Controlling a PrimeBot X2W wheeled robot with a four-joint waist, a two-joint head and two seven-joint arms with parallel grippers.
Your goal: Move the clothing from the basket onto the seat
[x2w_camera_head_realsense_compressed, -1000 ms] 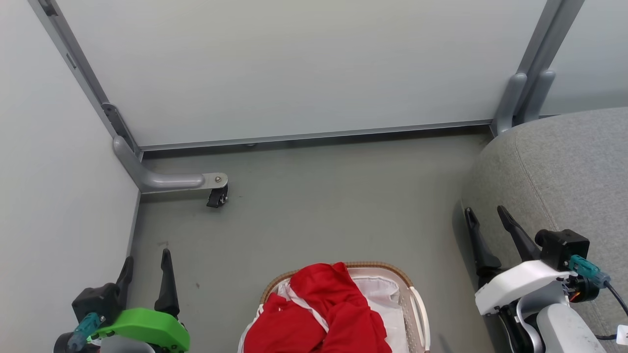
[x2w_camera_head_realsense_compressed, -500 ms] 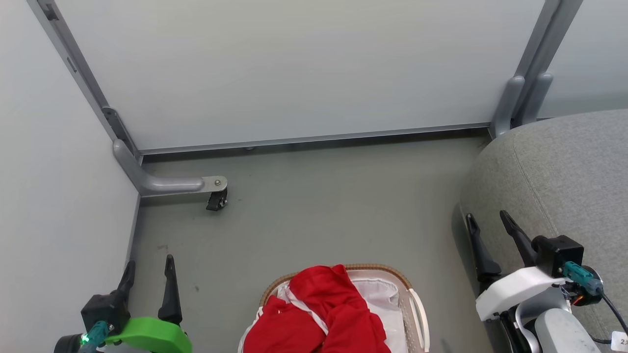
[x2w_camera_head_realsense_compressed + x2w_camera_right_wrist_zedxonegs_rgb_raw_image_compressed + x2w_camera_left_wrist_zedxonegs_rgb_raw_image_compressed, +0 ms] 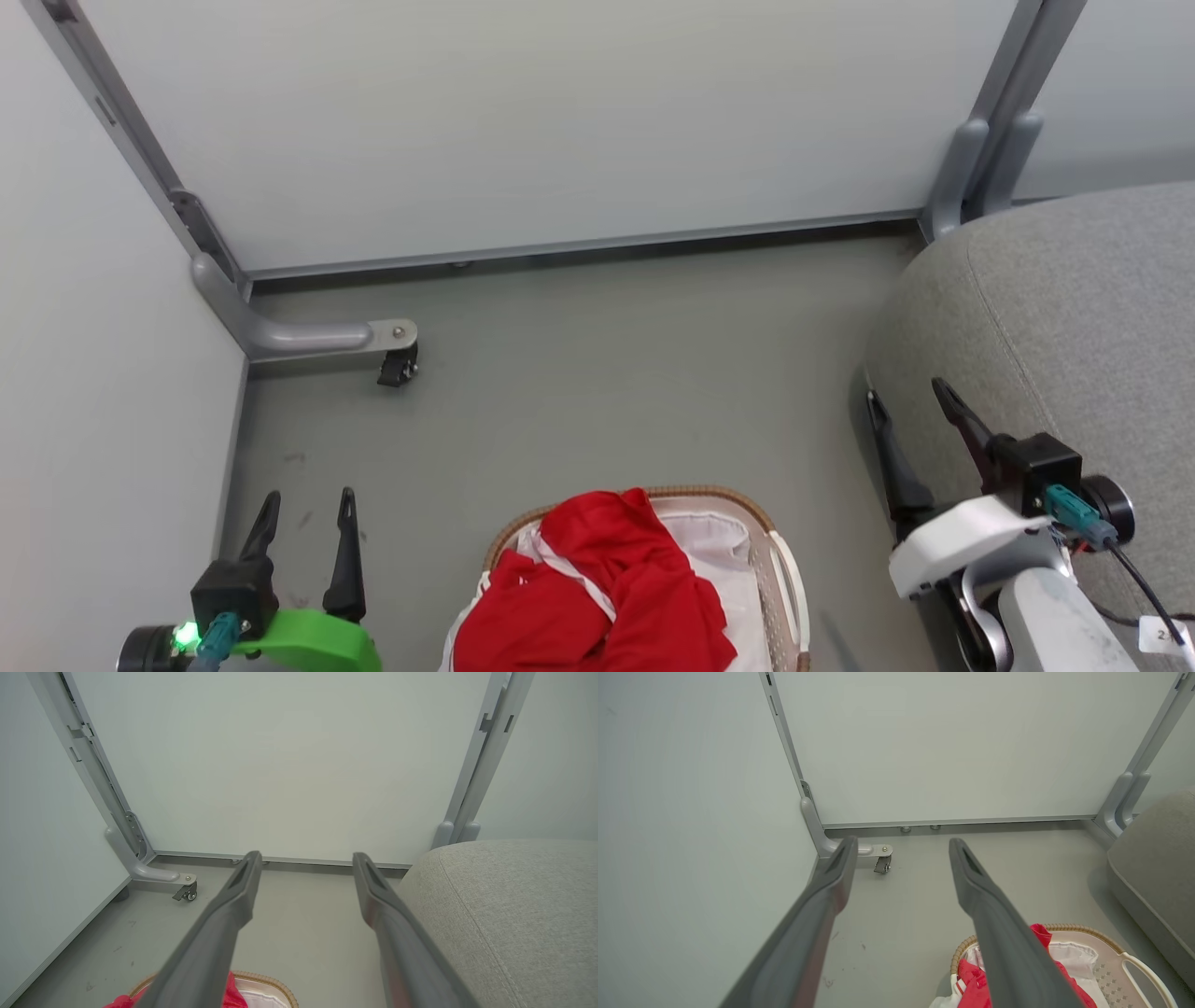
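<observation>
Grey floor [image 3: 607,373], where head view shows clothing [image 3: 607,588] heaped in the basket [image 3: 709,490]; left pincer [image 3: 310,495] and right pincer [image 3: 905,389] spread.

The left gripper [image 3: 309,504] sits low on the left, its two dark fingers spread wide, holding nothing. The right gripper [image 3: 906,397] sits low on the right, spread wide too, pointing up.

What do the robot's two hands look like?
Both grippers have two long, dark, tapering fingers. The left gripper sits on a bright green shell with a glowing green light. The right gripper has a white shell, a black block and a teal plug trailing a black cable.
</observation>
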